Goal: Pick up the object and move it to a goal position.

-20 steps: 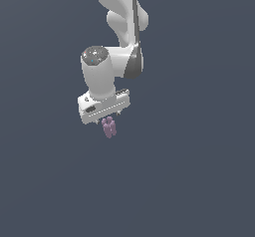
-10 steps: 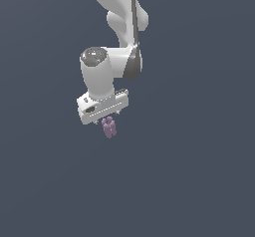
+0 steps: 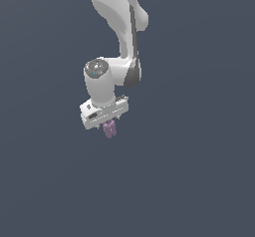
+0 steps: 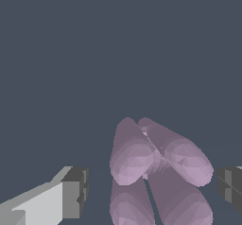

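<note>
The tool [image 3: 110, 126] has the purple lump [image 3: 109, 129] between its open fingertips [image 4: 73, 191], the lobes resting just below it, probably so the lump can be gripped and taken toward the goal.

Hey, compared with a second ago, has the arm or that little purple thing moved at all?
Barely. The arm's wrist drifted a touch toward the exterior view's right and slightly down, while the purple object stayed where it was. The object rests under the end effector as before, between its fingers; in the wrist view one finger shows a gap beside it. The plain dark background is unchanged.
</note>
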